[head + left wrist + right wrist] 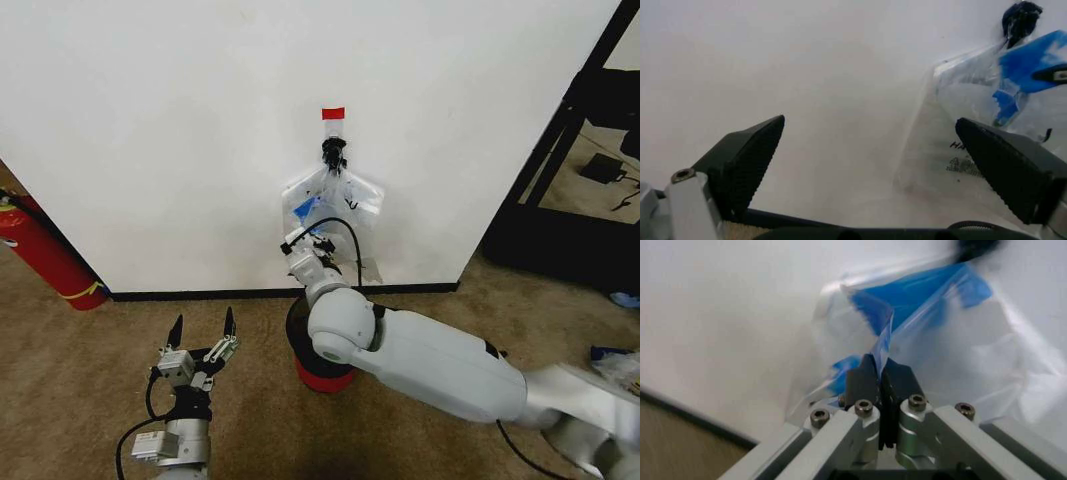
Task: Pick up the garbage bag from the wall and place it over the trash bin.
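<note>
You were at the pick: right tool [879, 371] pinched the blue plastic at the garbage bag [335, 205].
Next you needed to lift it off the hook [333, 150]; left tool [203, 332] waited wide.

Left tool [897, 165] spread wide — garbage bag [987, 130] on the wall [807, 65] beyond

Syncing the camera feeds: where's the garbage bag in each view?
Head: garbage bag hangs on the wall, centre, above the trash bin.
Left wrist: right side, beyond the open left pincer.
Right wrist: centre, blue plastic clamped in the right pincer.
Shared landmark: black hook.
</note>
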Robot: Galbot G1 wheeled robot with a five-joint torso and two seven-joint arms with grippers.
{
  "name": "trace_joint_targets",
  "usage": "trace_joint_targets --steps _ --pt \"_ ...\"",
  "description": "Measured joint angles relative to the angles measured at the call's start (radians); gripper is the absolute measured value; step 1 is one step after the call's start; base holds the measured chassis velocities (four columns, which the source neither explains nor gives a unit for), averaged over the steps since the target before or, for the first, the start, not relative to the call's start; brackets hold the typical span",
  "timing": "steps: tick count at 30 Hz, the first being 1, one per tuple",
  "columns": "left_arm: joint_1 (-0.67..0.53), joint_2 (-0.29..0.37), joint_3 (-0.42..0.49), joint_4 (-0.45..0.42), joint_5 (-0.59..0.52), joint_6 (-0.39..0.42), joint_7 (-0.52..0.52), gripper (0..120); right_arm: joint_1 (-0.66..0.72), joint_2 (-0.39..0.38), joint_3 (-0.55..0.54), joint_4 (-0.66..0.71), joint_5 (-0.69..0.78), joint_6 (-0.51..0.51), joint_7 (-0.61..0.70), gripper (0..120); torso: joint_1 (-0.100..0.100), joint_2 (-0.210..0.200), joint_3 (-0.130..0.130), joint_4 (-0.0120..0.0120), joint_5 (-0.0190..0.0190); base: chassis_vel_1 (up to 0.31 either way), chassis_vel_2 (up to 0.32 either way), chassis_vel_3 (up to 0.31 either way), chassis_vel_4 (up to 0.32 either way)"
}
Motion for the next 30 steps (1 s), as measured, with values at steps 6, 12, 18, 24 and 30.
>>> trace_joint_targets --steps 6,12,18,24,30 --pt "-0.014 0.008 0.010 -0.019 -0.001 0.020 -0.004 100 -0.170 -0.063 0.188 0.080 -0.057 0.228 -0.188 0 0.000 0.000 0.000 -0.0003 0.0003 0.000 0.000 0.000 0.000" --pt "-0.112 0.062 0.074 -0.088 -0.039 0.132 -0.028 100 -0.451 -0.115 0.489 0.129 -0.055 0.620 -0.502 0 0.000 0.000 0.000 -0.0002 -0.0002 0.000 0.000 0.000 0.000" --pt "-0.282 0.217 0.154 -0.163 -0.181 0.276 -0.068 100 -0.600 -0.102 0.641 0.136 -0.009 0.762 -0.655 0 0.000 0.000 0.000 -0.0003 -0.0004 0.000 0.000 0.000 0.000" --pt "-0.509 0.408 0.297 -0.206 -0.379 0.441 -0.094 100 -0.710 -0.057 0.743 0.121 -0.010 0.817 -0.741 0 0.000 0.000 0.000 -0.0001 -0.0004 0.000 0.000 0.000 0.000" --pt "-0.855 0.517 0.450 -0.196 -0.514 0.704 -0.074 100 -0.738 -0.038 0.788 0.090 -0.028 0.841 -0.770 0 0.000 0.000 0.000 -0.0003 -0.0005 0.000 0.000 0.000 0.000"
